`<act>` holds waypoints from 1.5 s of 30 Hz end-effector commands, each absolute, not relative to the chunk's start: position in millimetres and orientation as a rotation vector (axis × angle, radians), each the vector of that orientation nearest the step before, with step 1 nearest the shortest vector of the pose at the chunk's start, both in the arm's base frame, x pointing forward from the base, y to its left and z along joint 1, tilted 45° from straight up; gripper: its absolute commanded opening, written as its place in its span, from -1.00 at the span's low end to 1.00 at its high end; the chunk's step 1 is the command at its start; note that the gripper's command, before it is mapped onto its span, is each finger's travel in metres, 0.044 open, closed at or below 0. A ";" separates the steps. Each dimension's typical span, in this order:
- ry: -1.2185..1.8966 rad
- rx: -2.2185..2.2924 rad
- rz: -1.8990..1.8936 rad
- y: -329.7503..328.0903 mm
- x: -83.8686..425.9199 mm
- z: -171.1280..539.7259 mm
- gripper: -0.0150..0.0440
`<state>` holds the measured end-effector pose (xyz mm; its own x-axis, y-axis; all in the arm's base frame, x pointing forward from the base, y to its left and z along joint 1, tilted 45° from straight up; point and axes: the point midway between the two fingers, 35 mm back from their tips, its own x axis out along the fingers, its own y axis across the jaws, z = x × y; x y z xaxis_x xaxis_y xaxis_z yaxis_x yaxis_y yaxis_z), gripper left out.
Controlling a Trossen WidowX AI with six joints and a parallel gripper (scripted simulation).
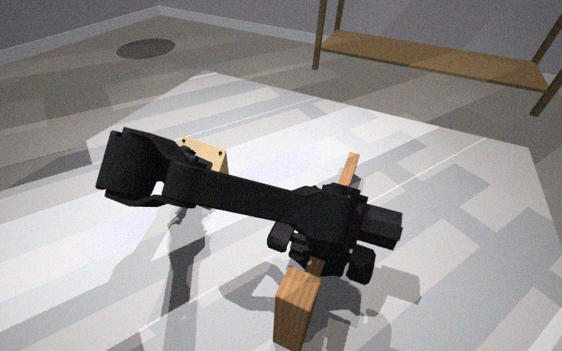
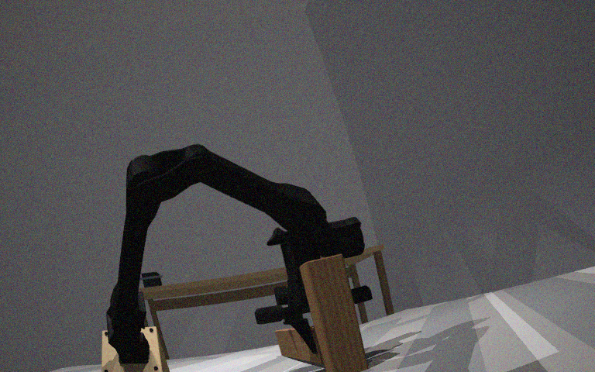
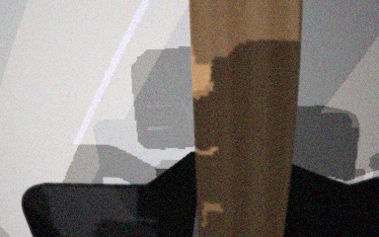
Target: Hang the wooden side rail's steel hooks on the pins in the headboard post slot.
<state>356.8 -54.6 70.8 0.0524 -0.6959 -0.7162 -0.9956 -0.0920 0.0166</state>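
Top view: high, looking obliquely down over the table (image 1: 435, 198). Exterior view: low, beside the table (image 2: 438, 324), facing a wall (image 2: 219, 87). Both share arm, post and shelf. Wrist view: closest, looking down past the hand (image 3: 242, 197) onto the rail (image 3: 247, 99).
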 end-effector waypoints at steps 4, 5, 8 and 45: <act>1.691 -1.842 0.793 -54.6 356.8 70.8 -0.05; 1.691 -1.842 0.793 -54.6 356.8 70.8 0.04; 1.691 -1.842 0.793 -54.6 356.8 70.8 0.31; 1.683 -1.851 0.773 -6.9 353.0 81.0 1.00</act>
